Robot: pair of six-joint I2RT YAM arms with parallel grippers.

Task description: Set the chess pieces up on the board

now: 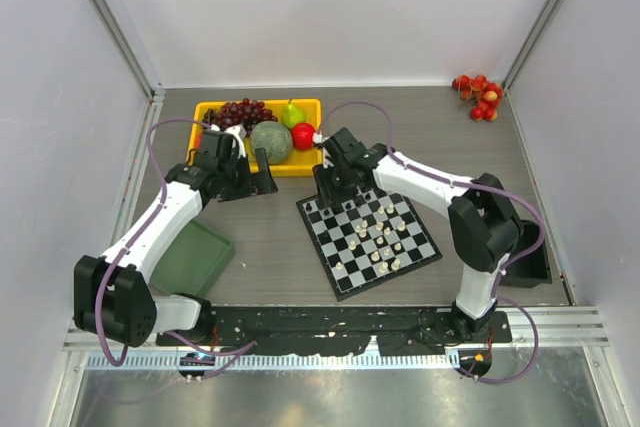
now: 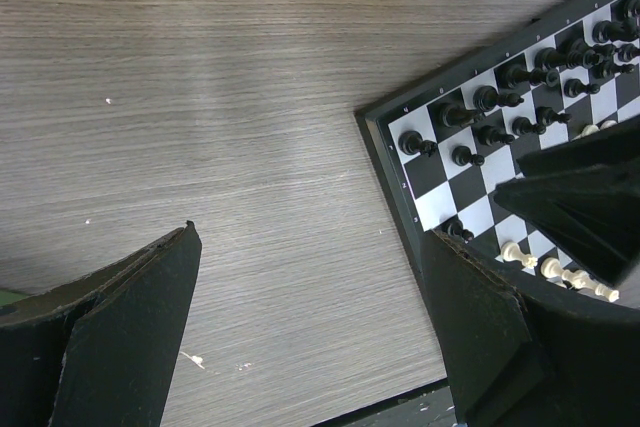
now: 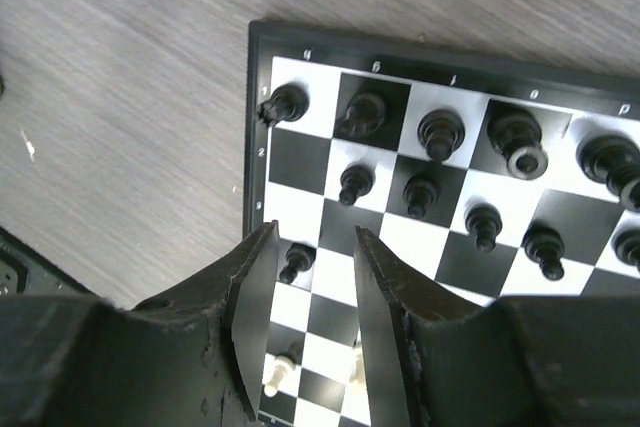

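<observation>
The board [image 1: 345,272] lies tilted on the table in front of the right arm. Black chess pieces [image 1: 345,209] stand in two rows along its far edge, and white pieces [image 1: 385,247] are scattered over the middle squares. My right gripper [image 1: 330,192] hovers over the board's far left corner. It is open with a narrow gap [image 3: 315,237], and a black pawn [image 3: 295,259] stands below, beside its left finger. My left gripper [image 1: 258,185] is wide open and empty [image 2: 315,247] over bare table left of the board [image 2: 395,162].
A yellow tray [image 1: 290,169] with dark grapes, a pear, a melon and a red apple sits just behind both grippers. A green tray [image 1: 195,257] lies at the near left. Red fruits [image 1: 478,95] lie at the back right corner.
</observation>
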